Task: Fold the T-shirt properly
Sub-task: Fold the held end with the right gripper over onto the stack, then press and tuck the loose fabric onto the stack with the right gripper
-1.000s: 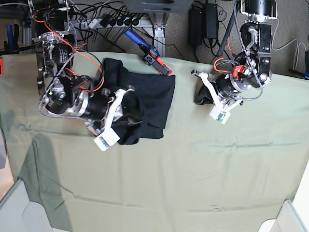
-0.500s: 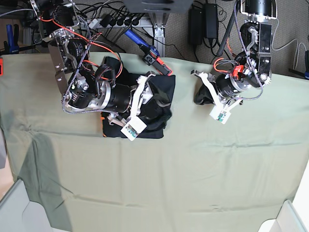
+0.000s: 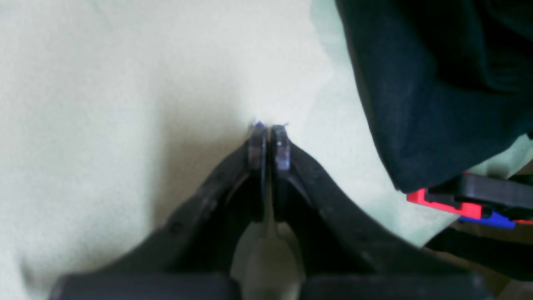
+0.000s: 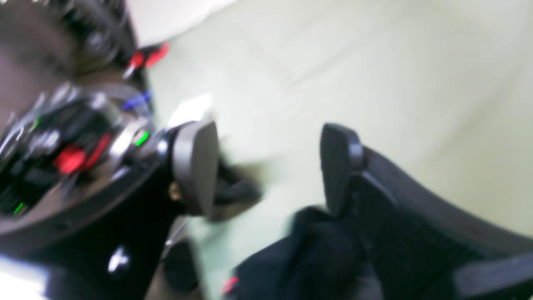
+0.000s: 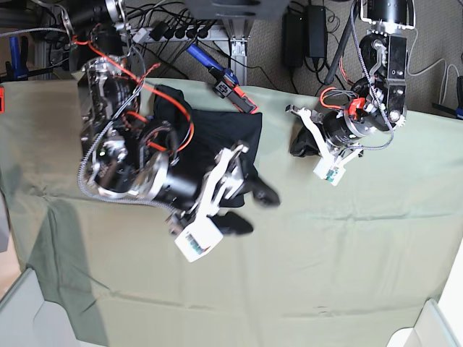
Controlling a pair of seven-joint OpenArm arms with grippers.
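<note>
Right wrist view motion-blurred; right arm (image 5: 145,170) hides part of T-shirt (image 5: 224,134).

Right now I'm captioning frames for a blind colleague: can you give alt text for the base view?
A black T-shirt lies bunched at the back of a pale green cloth. The right gripper hangs open by the shirt's front edge, holding nothing. The left gripper sits apart, with its jaws shut.

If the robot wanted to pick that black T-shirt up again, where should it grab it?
Probably the T-shirt's right-hand edge in the base view. That side lies flat and bare on the green cloth, with room alongside for jaws to come down from above. The other side is hidden under the arm with the open right gripper.
</note>
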